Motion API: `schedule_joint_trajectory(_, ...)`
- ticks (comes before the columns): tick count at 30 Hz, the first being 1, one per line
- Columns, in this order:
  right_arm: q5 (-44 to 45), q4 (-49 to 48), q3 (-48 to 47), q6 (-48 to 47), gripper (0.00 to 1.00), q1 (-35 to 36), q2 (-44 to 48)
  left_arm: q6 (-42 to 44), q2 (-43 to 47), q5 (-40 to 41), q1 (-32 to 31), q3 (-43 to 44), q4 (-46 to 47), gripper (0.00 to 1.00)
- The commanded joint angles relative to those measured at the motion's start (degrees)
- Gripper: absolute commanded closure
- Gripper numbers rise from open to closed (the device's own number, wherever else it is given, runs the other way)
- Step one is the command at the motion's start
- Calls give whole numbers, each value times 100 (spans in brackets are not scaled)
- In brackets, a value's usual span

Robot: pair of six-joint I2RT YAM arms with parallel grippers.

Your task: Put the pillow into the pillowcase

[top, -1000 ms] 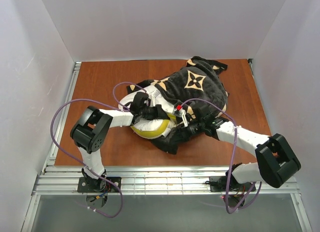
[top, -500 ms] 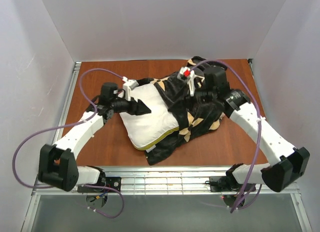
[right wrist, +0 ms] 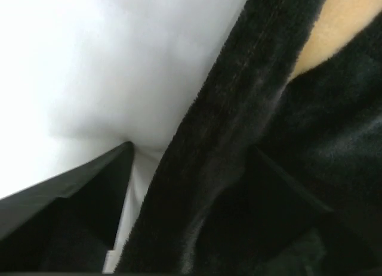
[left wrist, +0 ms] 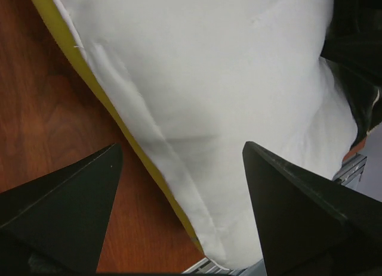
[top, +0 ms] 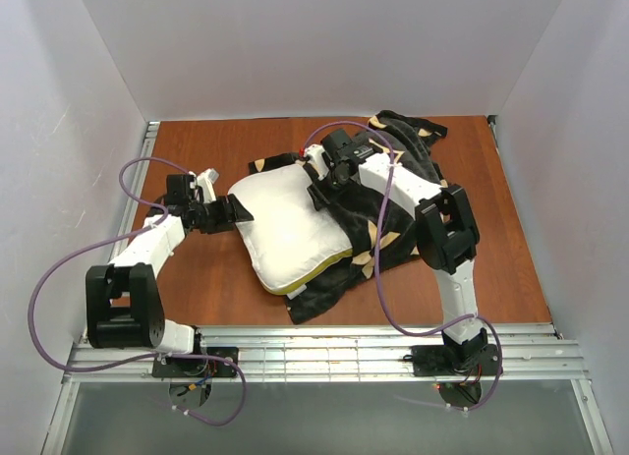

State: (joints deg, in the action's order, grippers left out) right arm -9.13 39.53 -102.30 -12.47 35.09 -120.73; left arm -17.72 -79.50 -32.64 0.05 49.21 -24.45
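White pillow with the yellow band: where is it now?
Top view: the plump white yellow-banded pillow lies centre-frame, its right edge overlapping the black flower-print plush pillowcase, with the left gripper at its left edge and the right gripper at its far-right corner.

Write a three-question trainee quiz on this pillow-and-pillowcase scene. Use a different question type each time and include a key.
1. True or false: the pillow is fully inside the pillowcase.
2. Multiple choice: the band along the pillow's edge is A) red, B) yellow, C) blue.
3. Short answer: which gripper's open fingers straddle that banded edge?

Key: 1 false, as most of it lies exposed on top. 2 B. 3 the left gripper.
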Motion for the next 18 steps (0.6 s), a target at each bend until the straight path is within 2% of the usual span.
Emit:
schedule_joint_trajectory(1, 490, 12, -598, -72, 34, 86, -11, -136, -240, 126, -14, 80, 308, 23)
schedule_joint_trajectory(5, 579, -226, -747, -71, 63, 86, -188, -83, -732, 250, -14, 229, 1036, 23)
schedule_joint_trajectory(6, 544, -244, -747, -89, 77, 86, -197, -161, -864, 224, -14, 264, 1178, 23)
schedule_joint_trajectory(8, 413, -235, -774, -80, 95, 86, -188, -267, -1259, 145, -14, 343, 1538, 25)
schedule_joint_trajectory(9, 325, -235, -748, -80, 99, 77, -153, -346, -1391, 57, -14, 387, 1661, 28)
schedule_joint_trajectory(10, 193, -226, -721, -63, 99, 86, -40, -495, -1688, -405, -14, 422, 1984, 32)
schedule_joint_trajectory(14, -1245, -244, -625, -54, 99, 121, 286, -979, -2262, -1401, -337, 475, 2662, 62)
schedule_joint_trajectory(15, -1458, -253, -668, -28, 99, 156, 321, -1058, -2315, -1594, -444, 467, 2830, 76)
schedule_joint_trajectory(16, -1748, -244, -729, 16, 99, 226, 339, -1407, -2315, -2057, -541, 301, 3475, 82)
schedule_joint_trajectory(17, -2377, -253, -817, 86, 99, 252, 348, -1575, -2159, -2175, -785, 239, 3804, 88)
schedule_joint_trajectory(18, -2662, -314, -1018, 304, 99, 340, 348, -1812, -2053, -2272, -909, 168, 4112, 97)
